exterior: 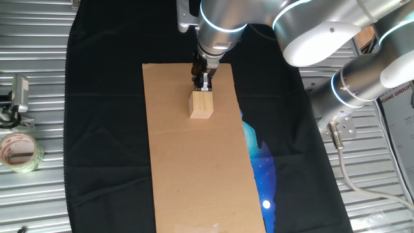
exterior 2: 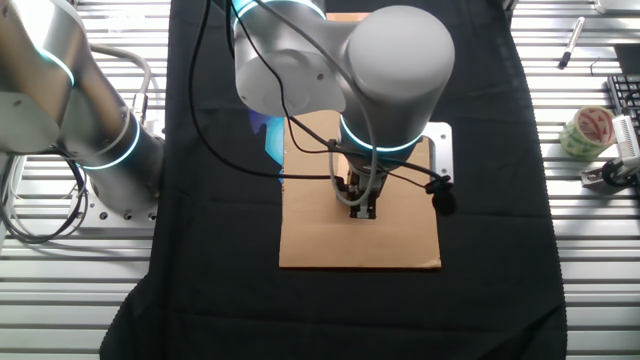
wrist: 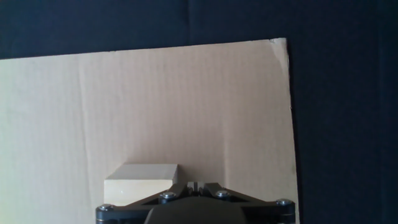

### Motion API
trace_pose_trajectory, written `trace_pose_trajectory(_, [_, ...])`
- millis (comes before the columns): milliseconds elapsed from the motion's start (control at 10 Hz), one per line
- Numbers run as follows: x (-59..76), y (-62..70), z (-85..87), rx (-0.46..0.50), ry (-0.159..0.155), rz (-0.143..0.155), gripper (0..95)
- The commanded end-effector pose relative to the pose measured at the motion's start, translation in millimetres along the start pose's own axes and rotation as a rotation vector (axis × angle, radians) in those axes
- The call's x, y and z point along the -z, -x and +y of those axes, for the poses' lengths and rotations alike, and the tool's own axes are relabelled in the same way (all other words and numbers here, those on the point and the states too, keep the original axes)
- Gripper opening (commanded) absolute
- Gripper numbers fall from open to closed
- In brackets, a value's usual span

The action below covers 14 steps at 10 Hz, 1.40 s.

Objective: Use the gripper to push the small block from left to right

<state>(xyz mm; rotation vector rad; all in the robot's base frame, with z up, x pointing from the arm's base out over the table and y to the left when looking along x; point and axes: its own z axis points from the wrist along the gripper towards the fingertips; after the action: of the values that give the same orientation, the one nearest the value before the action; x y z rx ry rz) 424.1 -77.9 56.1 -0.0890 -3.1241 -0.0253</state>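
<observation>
Gripper (exterior: 204,83) is a little above the cardboard sheet (exterior: 194,162), pointing straight at it, fingers pressed together with nothing between them. Hand view confirms: the two fingertips (wrist: 195,185) meet at a thin seam, no gap.

Small block (exterior: 201,105) sits right at the gripper tip, touching or all but touching it. In one fixed view it's on the camera-near side of the tool, one face against the fingers. In hand view the block (wrist: 140,182) is just left of the closed tips and partly tucked under the gripper body (wrist: 196,208), top face and one side face visible. Block is upright, flat on the cardboard. Not visible in the other fixed view, the wrist hides it.

Cardboard (wrist: 149,118) extends well ahead of the tool in hand view; its right edge and corner lie to the right of the fingers, black cloth (wrist: 342,93) beyond. In the other fixed view the gripper (exterior 2: 361,208) stands over the middle of the sheet (exterior 2: 400,245), near its close edge.

Wrist ring (exterior: 222,28) above the tool glows blue. The silver arm's base stands off to the side of the tool, well clear of the cardboard. Tape roll (exterior: 19,151) lies on the metal table (exterior: 32,200), well apart from tool and block, off the cloth.
</observation>
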Motion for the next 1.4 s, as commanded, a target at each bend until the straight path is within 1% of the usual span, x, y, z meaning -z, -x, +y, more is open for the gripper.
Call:
trace_pose_trajectory(100, [-0.5,-0.8,-0.8,0.002,0.000,0.000,0.0])
trace_pose_trajectory(700, [-1.9,-0.5,-0.5,-0.002,-0.001,-0.003,0.0])
trace_pose_trajectory(1400, [-9.5,-1.3,-1.0,-0.003,-0.004,-0.011,0.0])
